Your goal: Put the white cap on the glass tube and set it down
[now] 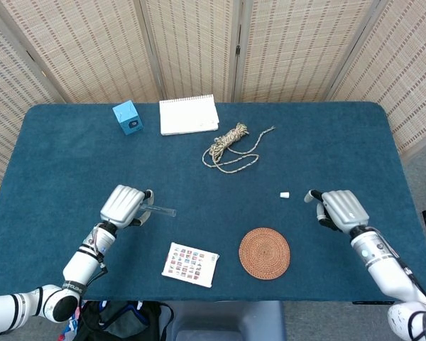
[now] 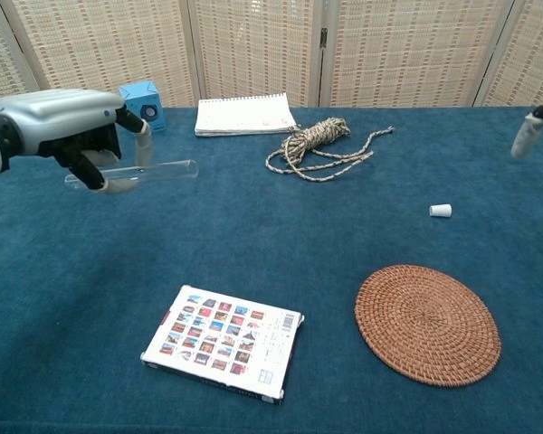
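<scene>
My left hand (image 1: 124, 205) (image 2: 68, 128) grips the clear glass tube (image 1: 160, 210) (image 2: 149, 170) and holds it level above the cloth at the left, its open end pointing right. The small white cap (image 1: 285, 194) (image 2: 441, 211) lies on the blue table (image 1: 326, 142) right of centre. A short way to the right of the cap hovers my right hand (image 1: 341, 209), holding nothing, fingers apart; only one fingertip (image 2: 525, 137) of it shows at the right edge of the chest view.
A round woven coaster (image 1: 265, 253) (image 2: 427, 323) lies near the front, below the cap. A card of coloured pictures (image 1: 190, 263) (image 2: 224, 340) sits front centre. At the back lie a rope coil (image 1: 230, 145) (image 2: 321, 142), a white notepad (image 1: 189, 114) (image 2: 244, 114) and a blue cube (image 1: 128, 117) (image 2: 142, 106).
</scene>
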Controlling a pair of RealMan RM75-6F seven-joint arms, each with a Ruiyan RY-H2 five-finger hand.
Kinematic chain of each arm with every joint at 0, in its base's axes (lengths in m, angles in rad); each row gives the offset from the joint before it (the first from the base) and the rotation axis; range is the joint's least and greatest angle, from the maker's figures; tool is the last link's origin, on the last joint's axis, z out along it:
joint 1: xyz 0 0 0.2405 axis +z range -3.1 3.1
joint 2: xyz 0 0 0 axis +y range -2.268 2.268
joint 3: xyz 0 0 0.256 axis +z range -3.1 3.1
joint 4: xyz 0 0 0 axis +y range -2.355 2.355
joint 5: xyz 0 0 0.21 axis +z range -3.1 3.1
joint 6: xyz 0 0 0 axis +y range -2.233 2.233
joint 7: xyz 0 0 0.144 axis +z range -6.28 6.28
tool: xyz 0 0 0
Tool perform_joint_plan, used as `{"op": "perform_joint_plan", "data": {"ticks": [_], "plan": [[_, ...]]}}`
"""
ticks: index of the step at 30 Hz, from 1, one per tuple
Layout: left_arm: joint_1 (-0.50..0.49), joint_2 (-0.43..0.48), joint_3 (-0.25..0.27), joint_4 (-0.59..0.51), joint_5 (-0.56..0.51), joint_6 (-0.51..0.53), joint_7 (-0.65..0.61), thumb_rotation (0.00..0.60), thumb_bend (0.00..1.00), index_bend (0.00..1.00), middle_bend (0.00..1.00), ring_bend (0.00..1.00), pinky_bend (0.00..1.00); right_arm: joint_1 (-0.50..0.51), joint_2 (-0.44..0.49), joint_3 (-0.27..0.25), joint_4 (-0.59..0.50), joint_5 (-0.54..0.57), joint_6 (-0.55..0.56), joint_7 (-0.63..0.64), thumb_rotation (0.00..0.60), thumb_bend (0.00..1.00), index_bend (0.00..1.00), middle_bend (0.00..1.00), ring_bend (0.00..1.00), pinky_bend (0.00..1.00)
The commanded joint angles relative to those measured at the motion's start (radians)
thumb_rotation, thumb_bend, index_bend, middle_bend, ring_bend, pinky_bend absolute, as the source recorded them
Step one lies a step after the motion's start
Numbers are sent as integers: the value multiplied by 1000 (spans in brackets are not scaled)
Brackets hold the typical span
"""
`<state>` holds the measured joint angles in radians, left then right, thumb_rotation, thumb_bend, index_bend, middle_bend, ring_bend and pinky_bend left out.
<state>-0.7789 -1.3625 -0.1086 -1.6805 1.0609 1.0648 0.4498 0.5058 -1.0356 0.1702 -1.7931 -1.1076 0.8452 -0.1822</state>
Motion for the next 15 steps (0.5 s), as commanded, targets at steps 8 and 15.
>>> {"op": "perform_joint_plan", "data": {"ticks": [8, 15], "plan": [[8, 6, 3, -24, -12, -10, 28, 600, 410, 552, 969, 991, 1000, 156, -126, -37, 163, 257, -154, -106, 600, 973, 229, 1000, 1000, 1000], [11, 3, 5, -24, -14, -19, 31, 600, 410, 549, 969, 991, 1000, 238, -206, -77, 281, 401, -209, -147, 600, 974, 216, 1000, 1000, 1000]]}}
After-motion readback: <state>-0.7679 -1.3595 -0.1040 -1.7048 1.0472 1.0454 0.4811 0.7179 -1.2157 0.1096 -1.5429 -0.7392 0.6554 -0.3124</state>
